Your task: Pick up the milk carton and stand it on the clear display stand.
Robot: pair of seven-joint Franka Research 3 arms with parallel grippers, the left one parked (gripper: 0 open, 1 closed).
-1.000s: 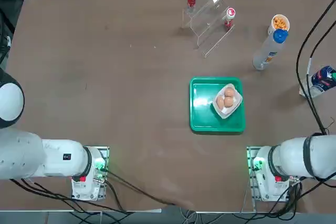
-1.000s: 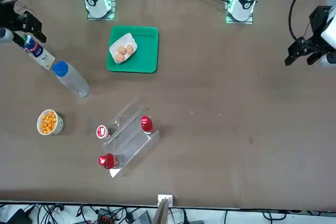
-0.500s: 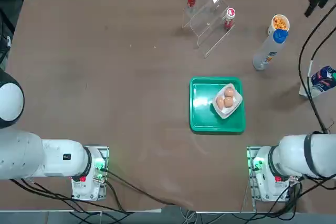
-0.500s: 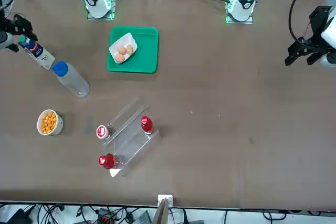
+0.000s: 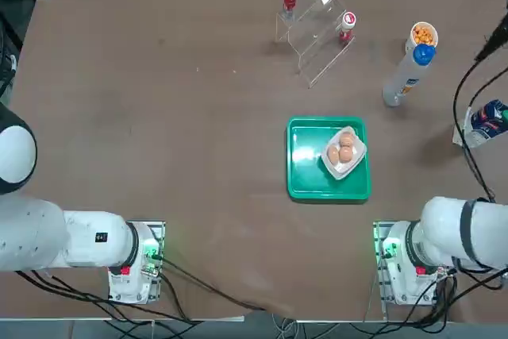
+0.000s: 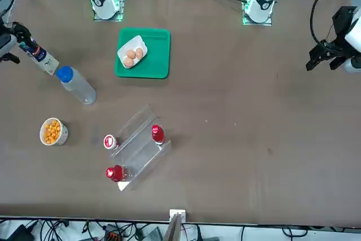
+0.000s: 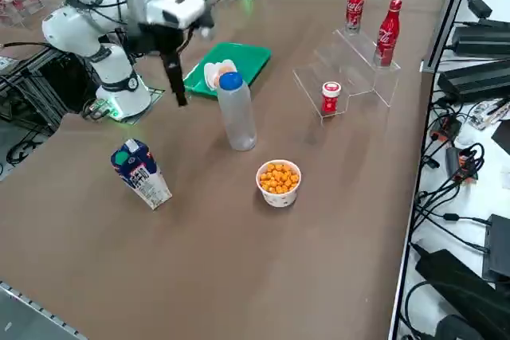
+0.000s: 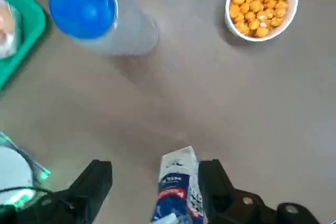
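- The brown table (image 5: 159, 101) carries everything.
- The green rectangular tray (image 5: 305, 160) lies mid-table, holding a white dish of eggs (image 5: 344, 151).
- The clear acrylic stepped display stand (image 7: 351, 65) sits at the far edge, with red bottles on and beside it.
- The black two-finger right gripper (image 8: 155, 184) hangs above the carton, fingers spread wide, grasping nothing.
- The tall pale bottle with a blue cap (image 7: 236, 111) stands near the tray.
- The dark blue and white milk carton (image 7: 141, 173) stands upright at the table's right edge, well apart from the stand.
- The white cup of orange snacks (image 7: 279, 181) sits just beside the bottle.
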